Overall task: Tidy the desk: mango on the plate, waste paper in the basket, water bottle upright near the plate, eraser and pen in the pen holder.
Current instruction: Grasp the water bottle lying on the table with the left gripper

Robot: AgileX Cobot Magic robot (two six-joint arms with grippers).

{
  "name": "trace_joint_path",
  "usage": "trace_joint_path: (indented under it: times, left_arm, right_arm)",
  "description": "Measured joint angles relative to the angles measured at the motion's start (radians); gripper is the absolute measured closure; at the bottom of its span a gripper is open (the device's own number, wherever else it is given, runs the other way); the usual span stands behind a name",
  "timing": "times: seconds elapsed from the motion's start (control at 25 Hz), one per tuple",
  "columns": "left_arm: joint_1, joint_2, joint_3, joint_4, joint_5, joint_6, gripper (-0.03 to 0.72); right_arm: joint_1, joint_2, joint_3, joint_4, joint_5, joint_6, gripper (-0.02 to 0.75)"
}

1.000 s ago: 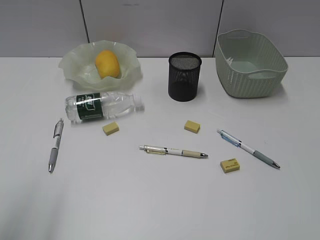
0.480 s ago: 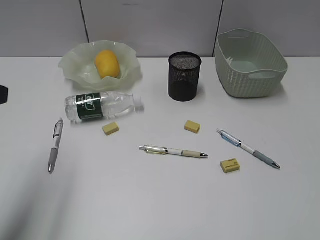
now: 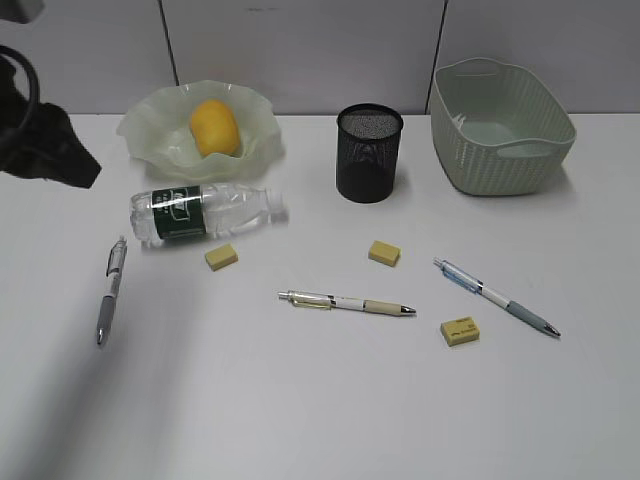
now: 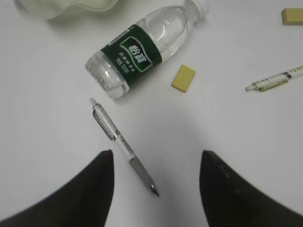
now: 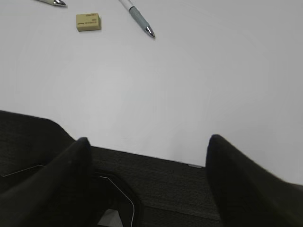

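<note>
Your left gripper (image 4: 156, 189) hangs spread and empty above the grey-grip pen (image 4: 124, 146), which lies flat just below the water bottle (image 4: 142, 47); the right gripper (image 5: 147, 156) is likewise spread, holding nothing. Bottle lies on its side, just in front of the plate (image 3: 255, 130). It looks empty, so likely light, smooth, prone to roll: take it across the labelled middle.

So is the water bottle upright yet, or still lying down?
Lying down. The water bottle rests on its side on the table just in front of the plate, cap pointing right, with nothing gripping it.
</note>
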Motion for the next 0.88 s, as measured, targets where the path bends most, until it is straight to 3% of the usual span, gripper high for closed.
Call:
trace_joint_path:
  times: [0.44, 0.64, 0.88]
  left_arm:
    - [-0.002, 0.309, -0.306, 0.076, 0.102, 0.098, 0.209]
    - [-0.039, 0.439, -0.401, 0.075, 0.158, 0.159, 0.196]
    - [-0.095, 0.547, -0.494, 0.081, 0.169, 0.181, 0.106]
  right_arm:
    - [0.0, 0.0, 0.0, 0.0, -0.001, 0.0, 0.153]
    - [0.0, 0.0, 0.0, 0.0, -0.001, 0.0, 0.153]
    - [0.0, 0.0, 0.0, 0.0, -0.001, 0.001, 0.153]
